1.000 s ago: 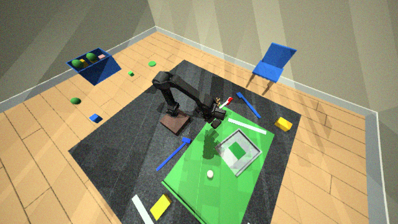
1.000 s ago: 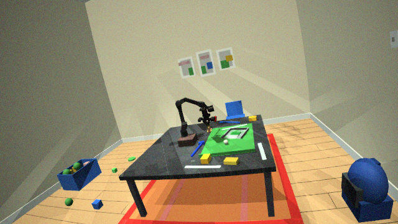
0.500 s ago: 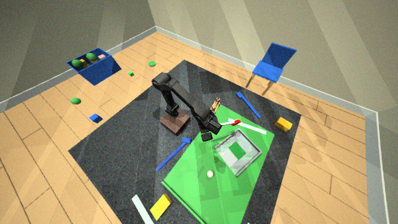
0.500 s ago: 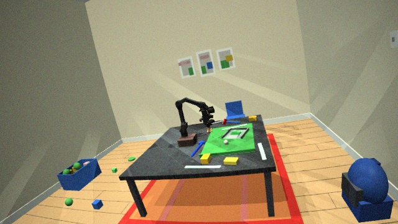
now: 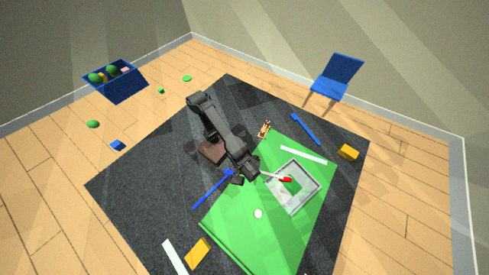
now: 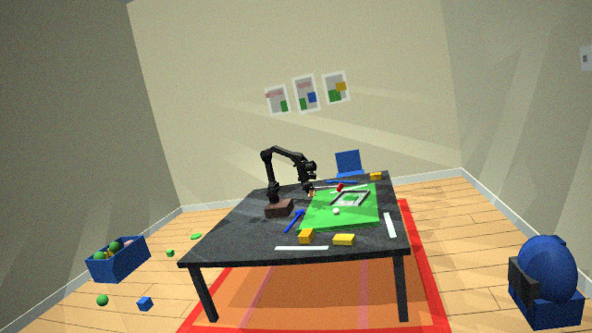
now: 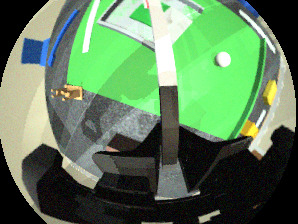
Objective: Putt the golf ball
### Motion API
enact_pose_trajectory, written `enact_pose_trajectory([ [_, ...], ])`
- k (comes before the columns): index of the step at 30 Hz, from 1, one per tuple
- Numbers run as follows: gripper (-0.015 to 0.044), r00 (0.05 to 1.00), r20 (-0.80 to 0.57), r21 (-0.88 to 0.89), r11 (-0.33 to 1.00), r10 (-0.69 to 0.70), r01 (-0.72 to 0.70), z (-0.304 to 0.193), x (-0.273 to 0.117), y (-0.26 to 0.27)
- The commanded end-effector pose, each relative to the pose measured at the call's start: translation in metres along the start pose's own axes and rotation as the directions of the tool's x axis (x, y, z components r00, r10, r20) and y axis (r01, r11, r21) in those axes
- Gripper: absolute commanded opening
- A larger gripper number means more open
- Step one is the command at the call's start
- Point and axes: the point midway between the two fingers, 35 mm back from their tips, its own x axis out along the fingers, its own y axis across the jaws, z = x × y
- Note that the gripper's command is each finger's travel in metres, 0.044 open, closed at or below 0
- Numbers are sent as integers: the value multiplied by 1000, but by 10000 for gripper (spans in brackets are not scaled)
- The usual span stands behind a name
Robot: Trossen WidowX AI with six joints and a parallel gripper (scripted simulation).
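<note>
My gripper is shut on the dark handle of the red putter. Its white shaft points away from the fingers, and its red head is above the near part of the walled square in the top view. The white golf ball sits on the green mat, apart from the putter head. The ramp has pale slopes around the small raised green, with grey walls on its outer sides.
A blue club lies beside the mat near the arm; another blue club lies at the far side. A small wooden figure stands at the mat's corner. Yellow blocks and white strips lie around.
</note>
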Motion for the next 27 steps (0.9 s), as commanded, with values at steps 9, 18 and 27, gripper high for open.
enact_pose_trajectory([
  [9, 0, 998, -33, 427, 902, -47, 57, -36, -14, -51],
  [18, 0, 996, -67, 661, 745, -63, 92, -67, -22, -78],
  [27, 0, 996, -67, 661, 745, -63, 92, -67, -8, -80],
])
